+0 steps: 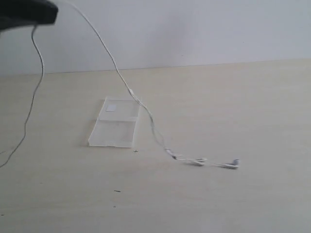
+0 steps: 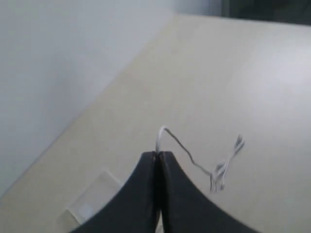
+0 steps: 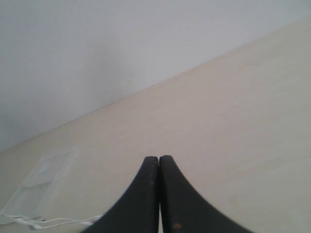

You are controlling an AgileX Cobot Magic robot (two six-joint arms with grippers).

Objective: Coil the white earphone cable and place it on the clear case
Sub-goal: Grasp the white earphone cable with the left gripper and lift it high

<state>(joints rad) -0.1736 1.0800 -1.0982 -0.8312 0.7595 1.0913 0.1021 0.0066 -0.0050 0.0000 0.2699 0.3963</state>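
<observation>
The white earphone cable (image 1: 119,74) hangs from my left gripper (image 1: 52,13), which is raised at the upper left and shut on it. One strand slopes down over the far right corner of the clear case (image 1: 114,132) to the earbuds (image 1: 233,163) lying on the table. Another strand (image 1: 34,97) dangles to the left. In the left wrist view the cable (image 2: 161,137) comes out of the shut left gripper (image 2: 158,154), with the earbuds (image 2: 222,175) and the case (image 2: 92,200) below. My right gripper (image 3: 159,158) is shut with nothing in it. It is outside the exterior view.
A pale wooden table (image 1: 218,111) runs back to a plain white wall (image 1: 194,29). In the right wrist view the clear case (image 3: 41,182) and a bit of the cable (image 3: 53,222) lie off to one side of the gripper.
</observation>
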